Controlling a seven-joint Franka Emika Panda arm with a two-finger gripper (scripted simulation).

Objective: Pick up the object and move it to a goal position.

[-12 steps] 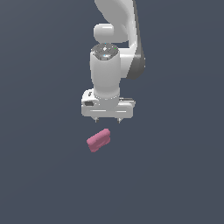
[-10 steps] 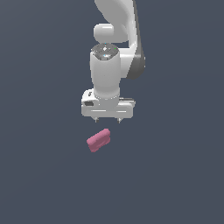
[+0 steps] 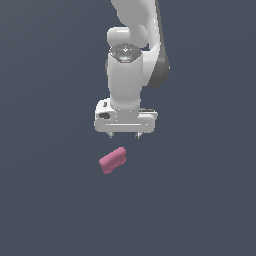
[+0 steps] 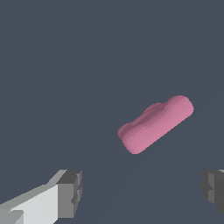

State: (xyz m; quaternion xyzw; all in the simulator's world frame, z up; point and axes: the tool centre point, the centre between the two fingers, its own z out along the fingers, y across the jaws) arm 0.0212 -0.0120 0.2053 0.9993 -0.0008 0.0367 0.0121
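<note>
The object is a small matte pink rounded block (image 3: pixel 112 160) lying on the dark grey floor, its long side slanted. My white gripper (image 3: pixel 125 135) hangs above it, a little toward the exterior view's right, with both fingers spread wide and nothing between them. In the wrist view the pink block (image 4: pixel 155 124) lies apart from the gripper (image 4: pixel 142 192), beyond the gap between the two fingertips (image 4: pixel 70 192), and touches neither of them.
The floor (image 3: pixel 50 200) is a plain dark grey surface on all sides. The white arm (image 3: pixel 132 60) rises straight up above the gripper.
</note>
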